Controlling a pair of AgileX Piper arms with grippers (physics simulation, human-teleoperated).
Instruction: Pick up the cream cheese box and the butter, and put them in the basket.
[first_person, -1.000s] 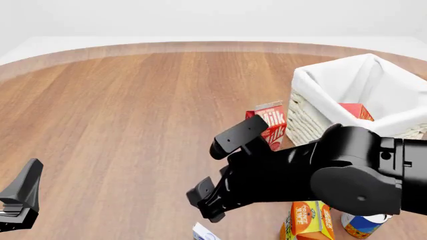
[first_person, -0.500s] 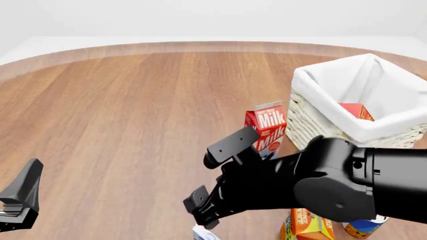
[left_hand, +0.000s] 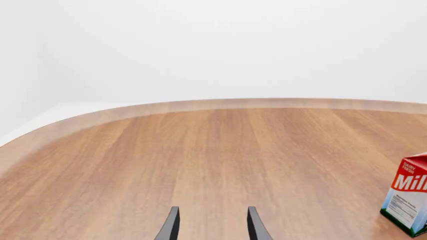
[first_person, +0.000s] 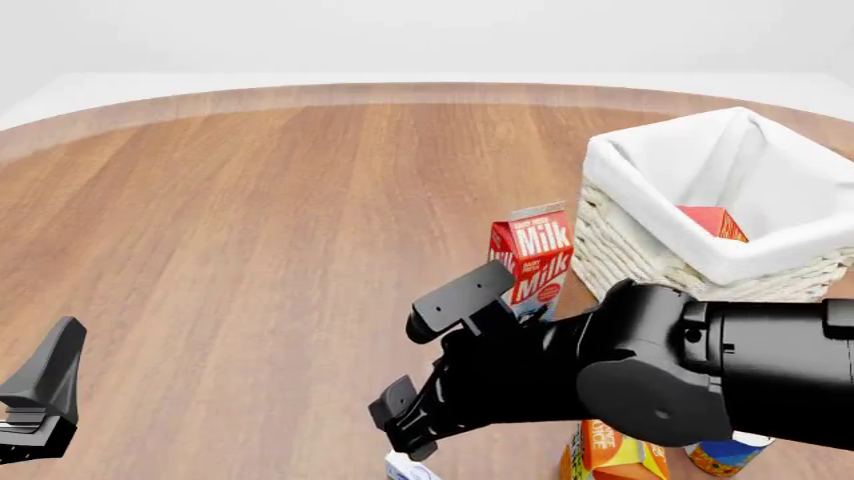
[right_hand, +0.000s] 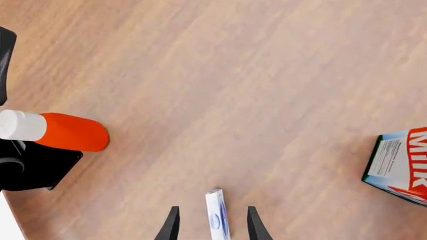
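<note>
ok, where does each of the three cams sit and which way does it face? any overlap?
Front: fixed behind and above the arms, facing forward-down over the table; shows right gripper, left gripper, basket, butter.
Left wrist: behind the left gripper, facing across bare wood toward the far edge.
Right wrist: behind the right gripper, facing down at the cream cheese box.
Shared: milk carton shows in all three.

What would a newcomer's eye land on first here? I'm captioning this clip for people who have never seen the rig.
The bulky black right gripper fills the near right of the front view, jaws spread above the cream cheese box. Behind it the milk carton stands beside the basket, with the butter inside.
</note>
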